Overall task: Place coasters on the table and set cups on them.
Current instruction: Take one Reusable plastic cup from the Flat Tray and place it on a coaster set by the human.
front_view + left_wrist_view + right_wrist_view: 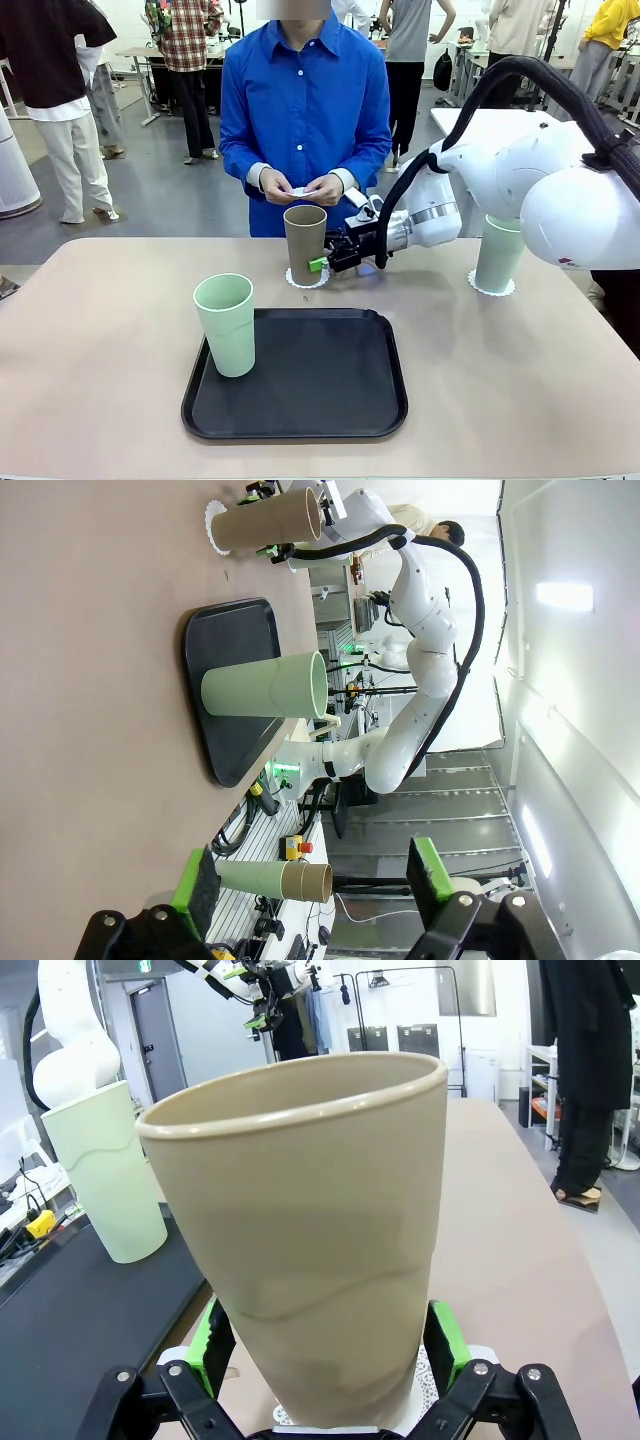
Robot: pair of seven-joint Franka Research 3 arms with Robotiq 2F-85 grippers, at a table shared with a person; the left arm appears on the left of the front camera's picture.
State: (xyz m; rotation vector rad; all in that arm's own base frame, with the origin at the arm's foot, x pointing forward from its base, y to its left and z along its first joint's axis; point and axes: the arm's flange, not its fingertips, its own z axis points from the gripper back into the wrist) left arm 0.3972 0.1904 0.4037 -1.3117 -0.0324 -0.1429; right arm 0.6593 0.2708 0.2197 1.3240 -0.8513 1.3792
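Left gripper (315, 890): jaws apart and empty, held high over the large beige-pink tabletop (100, 330), well apart from the work.

Pale mint green tapered tumbler (226, 325): upright inside the black rounded-corner tray (330, 400), near its left rim. No coaster lies ready for it. A pick from the side risks catching the tray rim, and the tall tumbler would tip.

Olive-brown tapered tumbler (305, 243): upright on a white scalloped paper doily (305, 280), just beyond the tray's far edge.

Right gripper (330, 262): jaws spread, one green pad either side of the tumbler's lower wall, very near it. The wrist view seems to show a sliver of gap, so I judge the tumbler released. Hazard: a retreat that is not straight back would let a pad drag the wall. The paper doily would slide or crumple, or the tumbler would topple toward the person.

Person's hands (300, 187): behind the brown tumbler, holding a small white piece (297, 190), probably the third doily. Laying it down near the gripper risks contact.

Second pale mint tumbler (498, 252): on its own white doily (492, 290), partly hidden by the right arm. Any swing of that arm or its black cable could knock it.
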